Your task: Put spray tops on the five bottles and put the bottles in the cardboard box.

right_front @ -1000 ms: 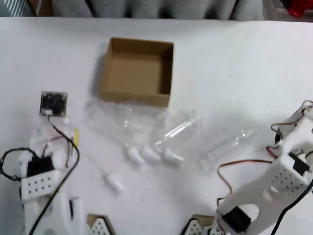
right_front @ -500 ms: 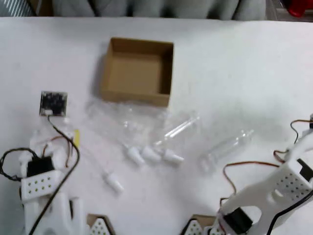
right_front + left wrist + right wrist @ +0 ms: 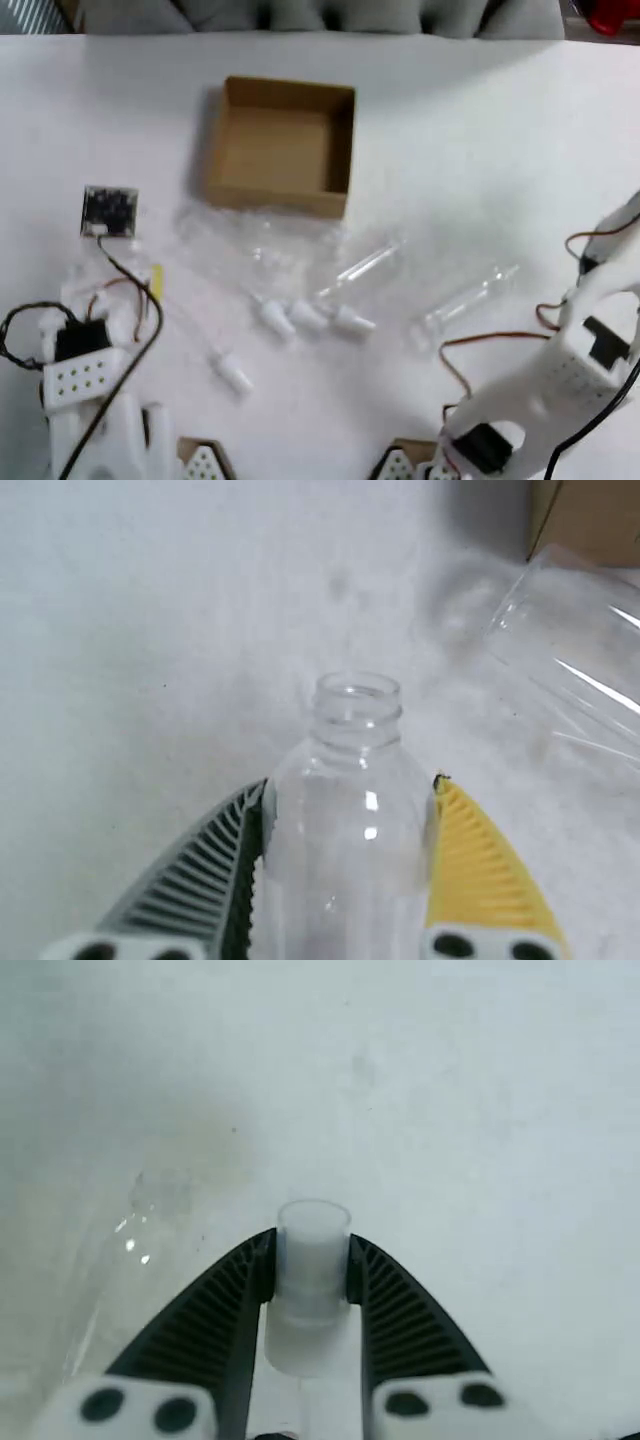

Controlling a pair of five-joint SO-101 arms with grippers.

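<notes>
My left gripper (image 3: 350,788) is shut on a clear bottle (image 3: 345,830), whose open neck has no top on it and points away from the wrist. My right gripper (image 3: 311,1243) is shut on a white spray top (image 3: 310,1270) held above the table. The cardboard box (image 3: 285,145) stands open and empty at the back. Several clear bottles lie in front of it, among them one at the left (image 3: 260,240), one in the middle (image 3: 365,265) and one at the right (image 3: 465,300). Three spray tops (image 3: 308,317) lie in a row, and another spray top (image 3: 232,372) lies nearer the left arm (image 3: 85,370).
A small black circuit board (image 3: 108,212) with a cable lies at the left. The right arm (image 3: 570,370) stands at the table's right front. A second clear bottle (image 3: 580,670) lies close beyond my left gripper, near the box corner (image 3: 585,520).
The right arm has swung a little out toward the right edge and back. The left arm, the bottles and the loose tops have not moved.
</notes>
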